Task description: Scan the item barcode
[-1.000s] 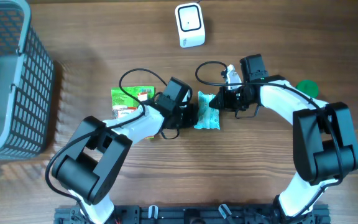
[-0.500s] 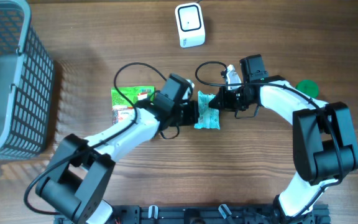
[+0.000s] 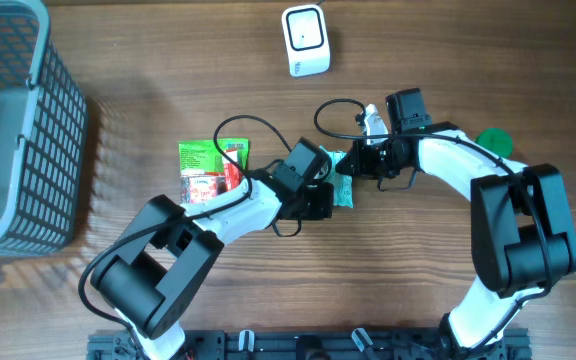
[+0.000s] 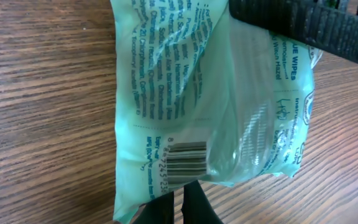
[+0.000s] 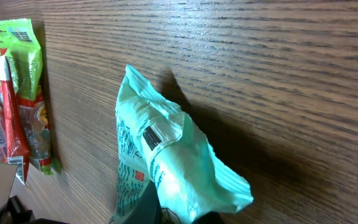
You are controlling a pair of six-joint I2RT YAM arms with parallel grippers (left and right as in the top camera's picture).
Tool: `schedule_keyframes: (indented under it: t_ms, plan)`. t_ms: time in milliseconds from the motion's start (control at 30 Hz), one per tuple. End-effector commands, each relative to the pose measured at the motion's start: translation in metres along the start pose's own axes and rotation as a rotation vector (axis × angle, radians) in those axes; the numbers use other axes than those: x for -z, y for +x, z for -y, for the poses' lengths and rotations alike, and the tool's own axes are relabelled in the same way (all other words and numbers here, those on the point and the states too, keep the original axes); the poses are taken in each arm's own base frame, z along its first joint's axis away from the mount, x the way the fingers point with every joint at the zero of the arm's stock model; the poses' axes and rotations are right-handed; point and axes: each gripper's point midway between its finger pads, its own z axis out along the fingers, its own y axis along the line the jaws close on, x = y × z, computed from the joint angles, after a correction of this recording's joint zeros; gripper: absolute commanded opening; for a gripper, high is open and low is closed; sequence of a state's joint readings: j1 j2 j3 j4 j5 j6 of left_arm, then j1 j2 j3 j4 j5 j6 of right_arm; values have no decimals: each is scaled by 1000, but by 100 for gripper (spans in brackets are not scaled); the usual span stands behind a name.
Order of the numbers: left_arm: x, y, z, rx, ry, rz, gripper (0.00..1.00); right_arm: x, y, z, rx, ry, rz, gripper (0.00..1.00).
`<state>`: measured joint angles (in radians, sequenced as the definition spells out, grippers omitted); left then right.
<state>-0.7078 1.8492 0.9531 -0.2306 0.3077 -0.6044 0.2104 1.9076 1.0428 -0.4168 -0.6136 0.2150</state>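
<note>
Overhead, left arm [image 3: 238,205] overlaps wipes pack [image 3: 344,192]; scanner [image 3: 305,40], basket [image 3: 28,130], snack packets [image 3: 208,170] nearby.

Wipes packet [image 3: 344,190]: mint-green soft plastic pouch, dark green print, crumpled and creased. Sits in centre of overhead frame, slightly right.

Barcode [image 4: 186,159]: black bars on one face, beside sealed edge. Lower centre of left wrist view, facing that camera.

Scanner [image 3: 305,40]: small white box, dark-outlined square on top. Upper centre of overhead frame, well apart from packet.
</note>
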Motion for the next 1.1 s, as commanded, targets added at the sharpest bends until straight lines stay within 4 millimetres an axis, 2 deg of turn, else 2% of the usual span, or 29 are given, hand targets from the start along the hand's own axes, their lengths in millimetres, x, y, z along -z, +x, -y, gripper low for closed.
schedule_keyframes:
  t_ms: [0, 133, 233, 333, 400, 467, 567, 600, 633, 667, 700, 867, 1033, 1067]
  plan:
    - [17, -9, 5, -33, -1, 52, 4, -9, 14, 11, -13, 42, -37, 4]
    - [75, -46, 16, -59, 11, 243, 4, -9, 15, 11, -18, 42, -44, 4]
    - [125, -70, 10, -28, -4, 384, 4, -9, 15, 9, -15, 34, -43, 4]
    - [186, -92, -24, 63, -83, 550, 4, -7, 14, 8, -10, 33, -37, 4]
    - [217, -100, -50, 128, -132, 624, 4, -6, 13, 7, -9, 33, -34, 4]
    - [238, -103, -71, 165, -162, 664, 4, -6, 13, 7, -9, 33, -34, 4]
    - [252, -104, -96, 206, -210, 681, 4, -6, 13, 7, -9, 33, -34, 4]
    - [254, -103, -105, 226, -226, 681, 9, -6, 13, 7, -7, 33, -33, 4]
    - [255, -102, -112, 243, -237, 675, 25, -6, 12, 7, -4, 32, -31, 4]
    - [255, -101, -116, 256, -246, 670, 52, -6, 11, 7, 6, 31, -28, 4]
    - [256, -98, -121, 269, -256, 662, 100, -4, 9, 5, 24, 30, -22, 4]
    - [254, -93, -125, 282, -269, 641, 100, 19, -10, -16, 67, 21, 22, 4]
    - [254, -93, -125, 281, -269, 641, 100, 70, -33, -52, 138, 44, 89, 4]
    - [254, -93, -125, 282, -268, 641, 100, 96, -41, -70, 173, 53, 120, 4]
